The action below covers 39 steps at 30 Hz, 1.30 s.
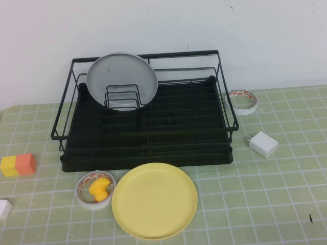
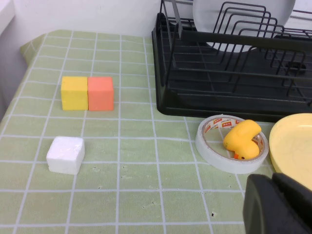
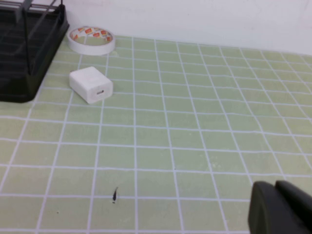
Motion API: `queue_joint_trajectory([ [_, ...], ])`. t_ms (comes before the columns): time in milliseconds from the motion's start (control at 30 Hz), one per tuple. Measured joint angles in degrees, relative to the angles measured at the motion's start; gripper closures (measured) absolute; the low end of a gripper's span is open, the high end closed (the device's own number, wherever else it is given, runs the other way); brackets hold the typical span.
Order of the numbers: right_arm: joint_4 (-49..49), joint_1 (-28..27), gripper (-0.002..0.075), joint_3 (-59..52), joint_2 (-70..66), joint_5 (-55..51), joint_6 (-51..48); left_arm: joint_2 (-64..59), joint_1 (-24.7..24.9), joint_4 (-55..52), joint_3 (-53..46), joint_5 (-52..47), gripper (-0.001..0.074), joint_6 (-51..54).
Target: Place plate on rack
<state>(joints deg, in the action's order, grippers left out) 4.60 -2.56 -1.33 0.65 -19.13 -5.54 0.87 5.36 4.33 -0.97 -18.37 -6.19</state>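
The pale-yellow plate [image 1: 154, 200] lies flat on the green checked cloth just in front of the black wire rack [image 1: 146, 145]; its edge also shows in the left wrist view [image 2: 296, 146]. A grey-white plate [image 1: 121, 80] stands upright in the rack's loops at the back left. Neither arm shows in the high view. My left gripper [image 2: 278, 204] is shut and empty, high over the cloth beside the plate's edge. My right gripper [image 3: 280, 208] is shut and empty above bare cloth to the right of the rack.
A tape roll [image 1: 95, 190] with a yellow toy duck [image 1: 100, 187] inside lies left of the plate. Yellow and orange blocks [image 1: 18, 165] and a white cube [image 1: 4, 209] sit at far left. A white charger [image 1: 263, 143] and a second tape roll [image 1: 242, 100] lie right of the rack.
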Motion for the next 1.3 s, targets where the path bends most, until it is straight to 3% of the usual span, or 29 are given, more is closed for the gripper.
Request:
queue_joint_trajectory([
  [1133,0.56,0.00,0.0728,0.00,0.00,0.00,-0.08,0.00,0.00,0.35,0.00,0.00,0.0738,0.00],
  [1300,1.27,0.00,0.0728,-0.21,0.00,2.61,-0.18,0.00,0.00,2.63,-0.23,4.99,0.0737,0.00],
])
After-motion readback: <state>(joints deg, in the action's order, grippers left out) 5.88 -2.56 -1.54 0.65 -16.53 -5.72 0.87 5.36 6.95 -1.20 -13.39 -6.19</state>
